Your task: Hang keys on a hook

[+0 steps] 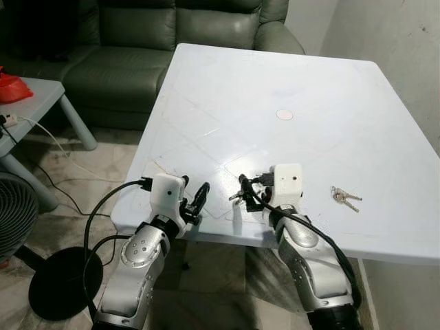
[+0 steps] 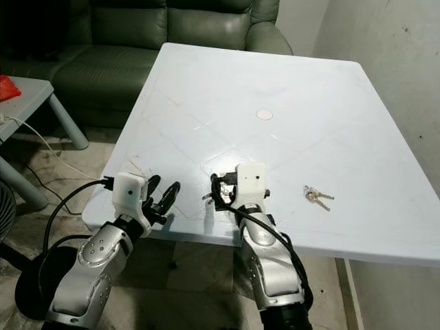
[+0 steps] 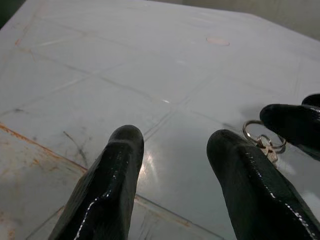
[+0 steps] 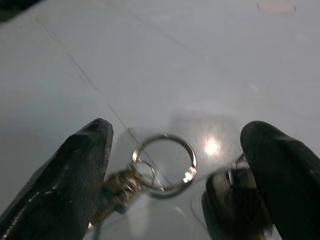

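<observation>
White plastic makes up the big square tabletop (image 1: 309,89), scuffed near its front edge, with a dark green leather sofa (image 1: 130,48) behind it and a grey side table (image 1: 41,96) off to the robot's left. No hook is anywhere to be seen, so the hanging looks a long way off; this seems to be only the pick-up.

The left claw (image 1: 194,201) hovers at the front edge of the tabletop with its fingers apart and nothing between them. The right claw (image 1: 246,194) is just beside it, low over the surface, fingers spread around a key ring (image 4: 165,161) that lies flat with a key or two attached. I'd say it straddles the ring but has not yet closed on it.

A second bunch of keys (image 1: 345,198) lies on the tabletop well off to the robot's right, untouched. Gripping, lifting, carrying and hanging are all left to do.
</observation>
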